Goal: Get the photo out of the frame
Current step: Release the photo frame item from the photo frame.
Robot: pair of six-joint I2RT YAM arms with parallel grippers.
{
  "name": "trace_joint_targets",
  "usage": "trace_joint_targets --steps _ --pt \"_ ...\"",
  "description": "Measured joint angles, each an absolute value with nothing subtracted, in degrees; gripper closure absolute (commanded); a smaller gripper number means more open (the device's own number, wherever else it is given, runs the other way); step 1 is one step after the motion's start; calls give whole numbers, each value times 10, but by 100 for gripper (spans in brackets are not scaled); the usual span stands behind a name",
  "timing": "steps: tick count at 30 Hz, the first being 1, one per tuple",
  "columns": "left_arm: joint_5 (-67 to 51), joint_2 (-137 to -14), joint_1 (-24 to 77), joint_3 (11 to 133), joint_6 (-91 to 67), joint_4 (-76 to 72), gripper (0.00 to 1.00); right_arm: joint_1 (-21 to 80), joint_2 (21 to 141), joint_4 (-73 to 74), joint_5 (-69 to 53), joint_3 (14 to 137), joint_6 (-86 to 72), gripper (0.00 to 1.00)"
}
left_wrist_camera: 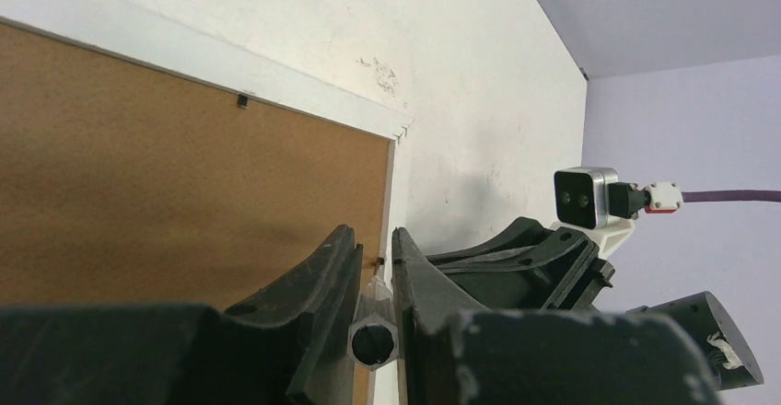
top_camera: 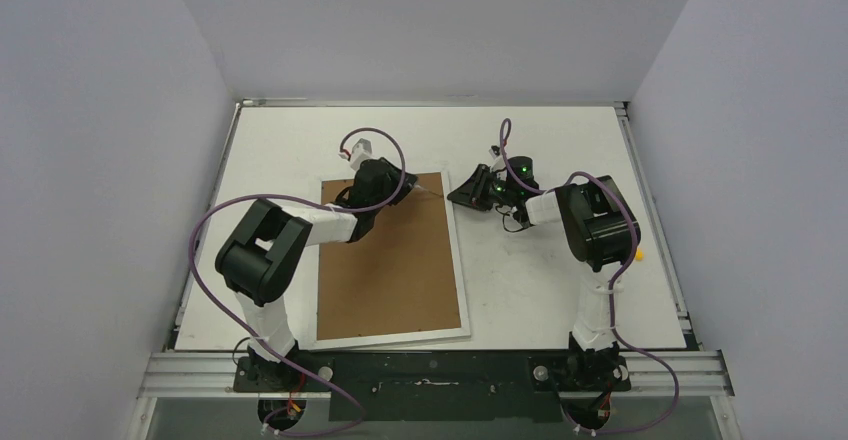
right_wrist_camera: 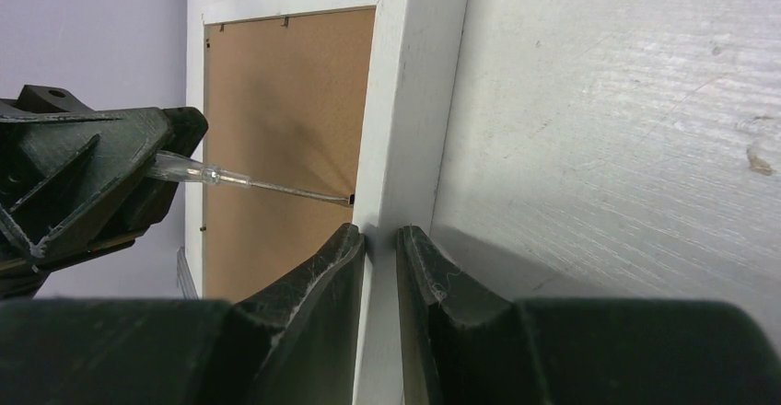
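Left wrist view has the left gripper (left_wrist_camera: 371, 236) clenched on a thin clear-handled pick (left_wrist_camera: 373, 341), whose metal tip, in the right wrist view, meets a small dark tab (right_wrist_camera: 354, 200) at the right inner edge of the frame (top_camera: 395, 270). The right gripper (right_wrist_camera: 378, 236) has its fingers nearly together right at the frame's white border from the outer side, and I cannot tell whether it pinches anything. The frame lies brown back up, slightly askew, on the left-centre of the scuffed white table (top_camera: 545, 280), enclosed on three sides by plain pale lilac walls (top_camera: 90, 160).
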State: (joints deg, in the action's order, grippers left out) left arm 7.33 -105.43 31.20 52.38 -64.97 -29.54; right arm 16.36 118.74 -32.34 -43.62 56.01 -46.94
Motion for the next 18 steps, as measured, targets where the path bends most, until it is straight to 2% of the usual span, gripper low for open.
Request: trace_joint_targets --steps 18 --pt "101 -1051 341 586 -545 -229 100 164 1187 -320 -437 562 -462 80"
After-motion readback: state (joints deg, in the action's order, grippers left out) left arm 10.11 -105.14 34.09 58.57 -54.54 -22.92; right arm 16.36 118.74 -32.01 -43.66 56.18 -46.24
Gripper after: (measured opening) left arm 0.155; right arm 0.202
